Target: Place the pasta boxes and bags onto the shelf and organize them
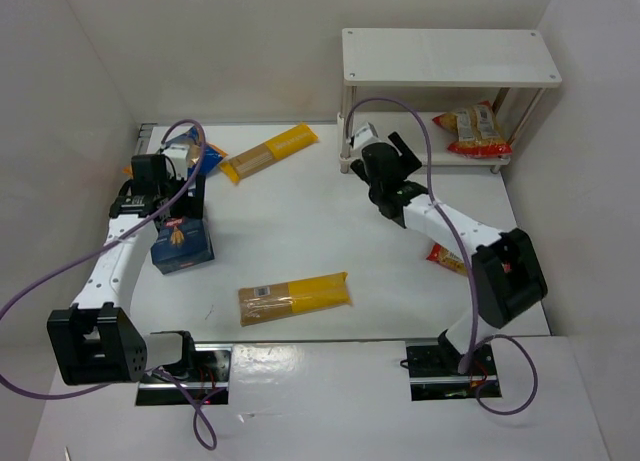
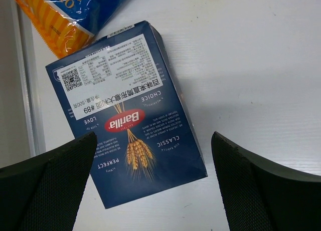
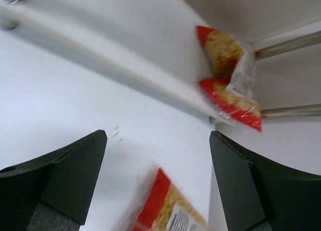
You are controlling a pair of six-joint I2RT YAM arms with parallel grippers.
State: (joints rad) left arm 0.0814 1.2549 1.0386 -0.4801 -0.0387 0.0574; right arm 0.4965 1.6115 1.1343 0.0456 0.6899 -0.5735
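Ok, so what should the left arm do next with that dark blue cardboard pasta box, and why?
Probably lower the left gripper straight down and close on the dark blue cardboard pasta box. Its jaws stand open above the box, which lies face up on the white table, ungripped and far from the white two-tier shelf.

Overhead wide, left wrist close over box (image 2: 125, 116)

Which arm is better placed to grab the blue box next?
Left. The left gripper, open, hangs directly over the box with its fingers spread wide. The right gripper, also open, is far across the table, pointed at the shelf.
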